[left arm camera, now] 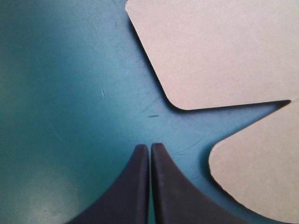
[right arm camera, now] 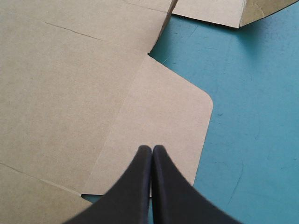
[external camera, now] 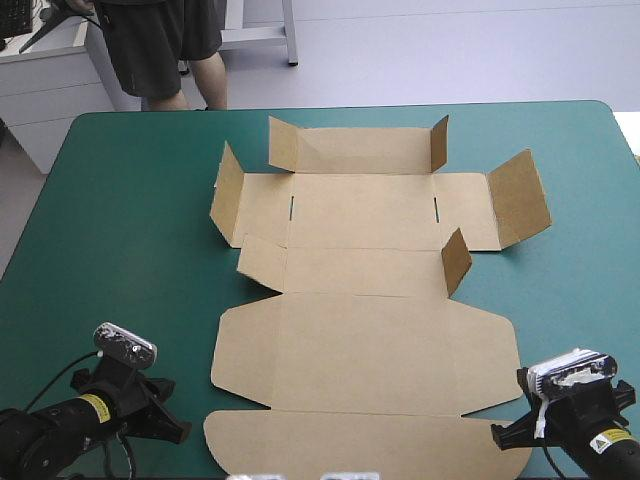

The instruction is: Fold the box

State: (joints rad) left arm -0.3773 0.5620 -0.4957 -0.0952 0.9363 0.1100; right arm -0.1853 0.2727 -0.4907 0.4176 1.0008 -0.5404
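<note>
1. Teal-green cover spreads over the whole bench (external camera: 120, 220), and the brown box (external camera: 370, 340) lies on it as a cut sheet, running from close to the far edge to the near edge.
2. At the near left, the left pincer (external camera: 168, 424) sits low over bare cover. From above its tips are hard to make out under the arm.
3. In its own view the left pincer (left arm camera: 150, 145) has its black fingers pressed together with nothing between them. Just ahead and to one side lie two rounded corners of the box (left arm camera: 224, 51) with a narrow notch between them; the rest is cut off.
4. Across the middle most of the sheet lies flat. At the far part the small tabs stand up, and the flaps at either end tilt upward. The nearest flap runs off the lower edge of the high view.
5. At the near right, the right pincer (external camera: 505, 435) sits at the sheet's edge.
6. Seen close, the right pincer (right arm camera: 152, 147) is also closed to a point and grips nothing. Its tips are over a round-cornered side flap of the box (right arm camera: 70, 93); I cannot tell whether they touch it.
</note>
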